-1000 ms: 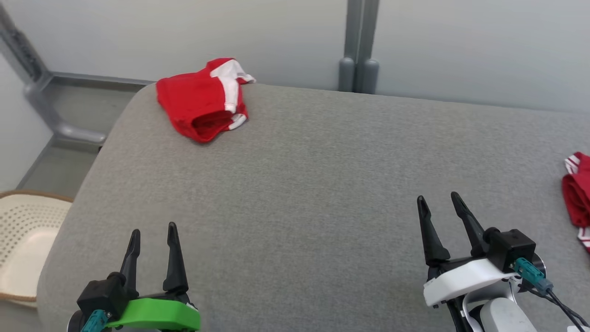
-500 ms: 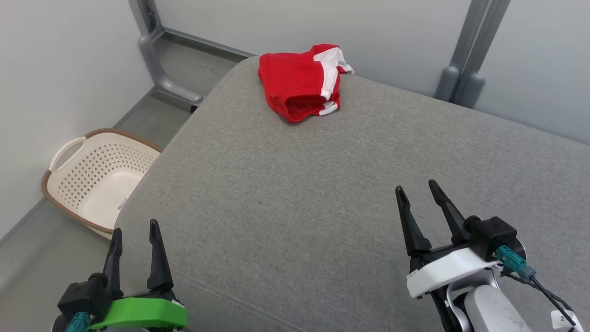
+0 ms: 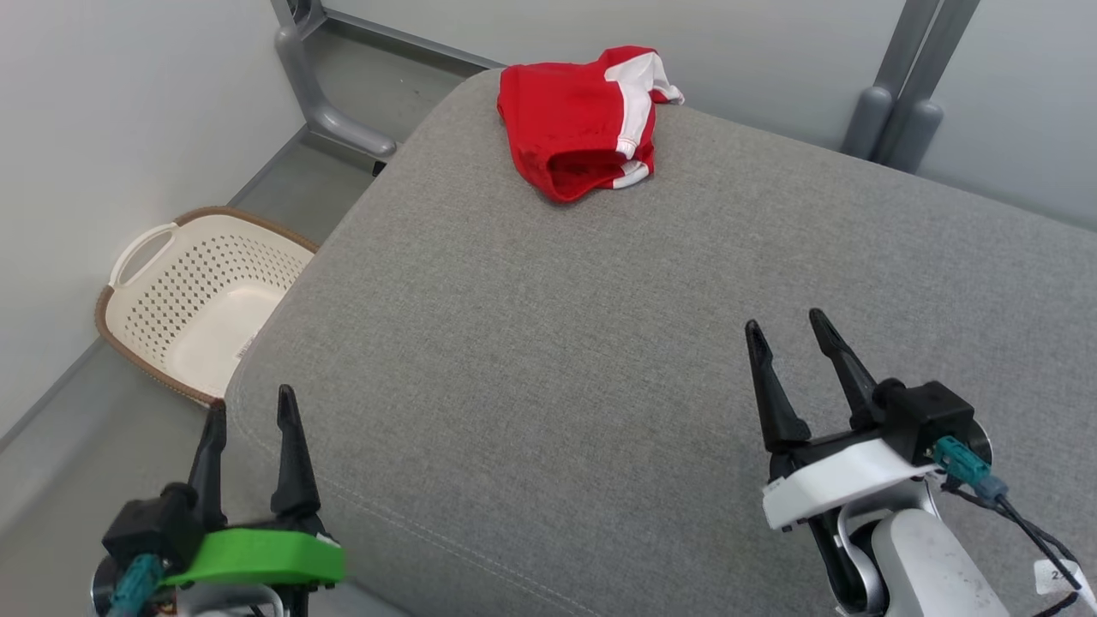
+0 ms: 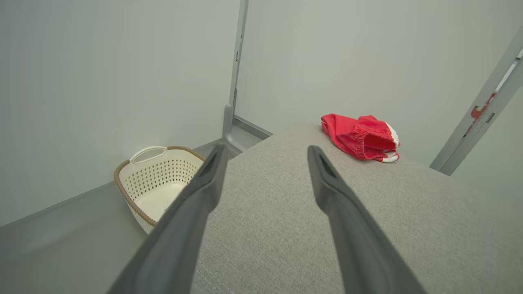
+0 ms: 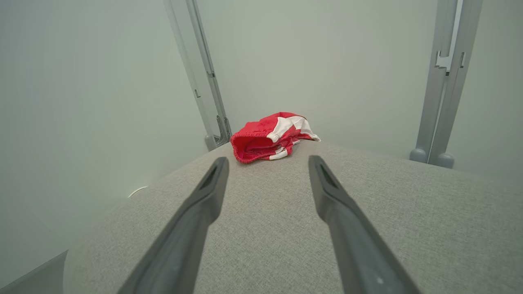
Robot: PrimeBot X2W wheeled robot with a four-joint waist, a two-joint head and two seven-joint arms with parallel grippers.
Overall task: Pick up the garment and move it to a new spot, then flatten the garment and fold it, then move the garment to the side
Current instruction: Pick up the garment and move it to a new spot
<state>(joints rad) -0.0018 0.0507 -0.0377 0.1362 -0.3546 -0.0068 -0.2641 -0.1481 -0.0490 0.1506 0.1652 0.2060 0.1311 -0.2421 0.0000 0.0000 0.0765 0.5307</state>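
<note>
A red garment with white panels [image 3: 584, 124] lies crumpled near the far left corner of the grey padded surface [image 3: 600, 360]; it also appears as the red garment [image 4: 361, 136] in the left wrist view and the red garment [image 5: 267, 139] in the right wrist view. My left gripper [image 3: 248, 407] hangs open at the lower left, over the near left edge of the surface, with nothing in it. My right gripper [image 3: 784, 321] is open at the lower right above the surface, also with nothing between its fingers. Both grippers are far from the garment.
A cream perforated laundry basket [image 3: 197, 296] with a brown rim stands on the floor left of the surface; the basket [image 4: 157, 179] looks to hold nothing. Grey metal posts [image 3: 904, 86] rise behind the surface, and another post foot [image 3: 330, 111] sits at the far left. Pale walls close in behind.
The head camera has turned left, so the basket and floor came into view and a second red item at the right edge left it. Both grippers stay open.
</note>
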